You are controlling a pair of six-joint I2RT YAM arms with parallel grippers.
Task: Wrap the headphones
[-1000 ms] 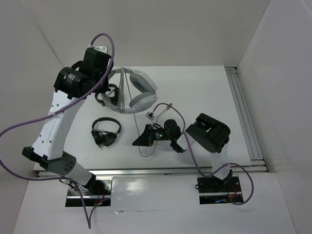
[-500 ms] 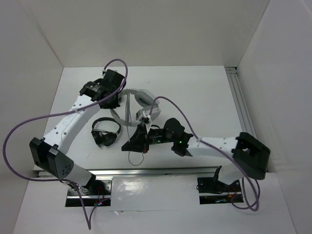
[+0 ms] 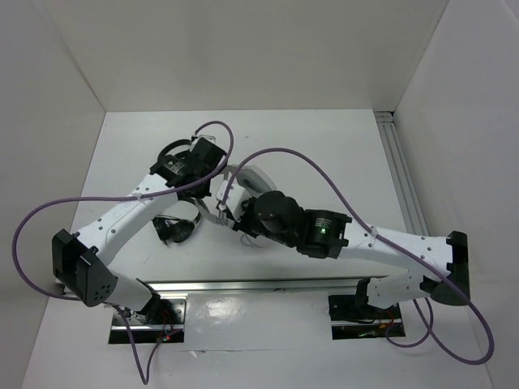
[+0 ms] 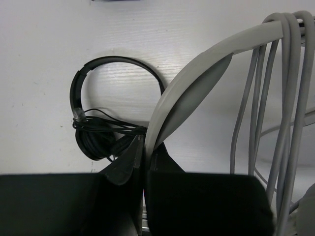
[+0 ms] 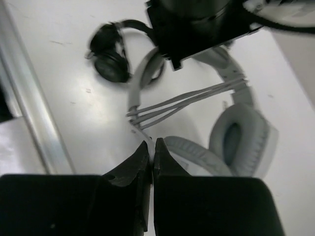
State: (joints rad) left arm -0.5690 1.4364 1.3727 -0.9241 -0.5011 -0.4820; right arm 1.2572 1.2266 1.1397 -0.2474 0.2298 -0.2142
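Clamping the headphones (image 3: pixel 253 177) by the headband (image 4: pixel 197 83), left jaws sat mid-frame; right jaws pinched the cable (image 5: pixel 197 95) looped over it; black headphones (image 4: pixel 93 142) lay lower left.

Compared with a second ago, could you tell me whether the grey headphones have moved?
Yes: the grey headphones have shifted toward the small black headphones, which stayed put, and are now beside them.

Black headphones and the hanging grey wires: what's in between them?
The big grey headphones: their headband curves through there, pinched by the left tool. The left wrist view shows it.
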